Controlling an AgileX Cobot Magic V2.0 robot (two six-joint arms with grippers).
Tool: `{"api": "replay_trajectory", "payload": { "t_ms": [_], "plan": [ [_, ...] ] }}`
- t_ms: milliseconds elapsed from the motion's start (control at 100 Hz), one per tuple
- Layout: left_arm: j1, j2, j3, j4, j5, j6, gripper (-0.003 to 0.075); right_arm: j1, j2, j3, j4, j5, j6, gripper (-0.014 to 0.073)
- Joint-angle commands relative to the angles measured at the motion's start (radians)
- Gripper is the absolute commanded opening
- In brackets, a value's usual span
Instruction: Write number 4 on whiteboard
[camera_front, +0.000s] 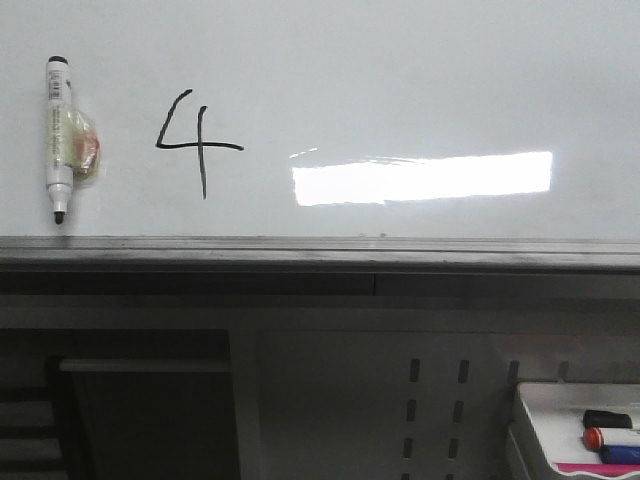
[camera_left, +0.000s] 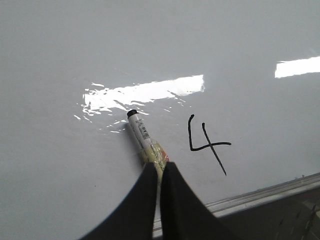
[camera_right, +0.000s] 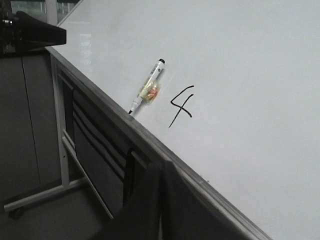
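Observation:
The whiteboard carries a thin black number 4 at its left part. A white marker with a yellowish, orange-spotted wrap lies flat on the board to the left of the 4, tip toward the grey edge rail. No gripper shows in the front view. In the left wrist view my left gripper is shut and empty, hovering near the rail; the marker and the 4 lie beyond it. My right gripper is shut, off the board's edge; the marker and 4 lie far off.
A bright glare patch lies right of the 4. A small white tray with several markers sits below the board at the lower right. Under the rail are dark panels and a stand frame.

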Motion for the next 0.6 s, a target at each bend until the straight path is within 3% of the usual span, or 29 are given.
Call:
{"api": "replay_trajectory", "payload": {
  "t_ms": [0, 590],
  "plan": [
    [0.001, -0.022, -0.013, 0.007, -0.060, -0.003, -0.0020, -0.008, -0.067, 0.006, -0.017, -0.085, 0.004, -0.0064],
    [0.001, -0.029, -0.013, 0.005, -0.060, -0.003, -0.0020, -0.008, -0.136, 0.021, -0.017, -0.080, 0.004, -0.0064]
  ]
}}
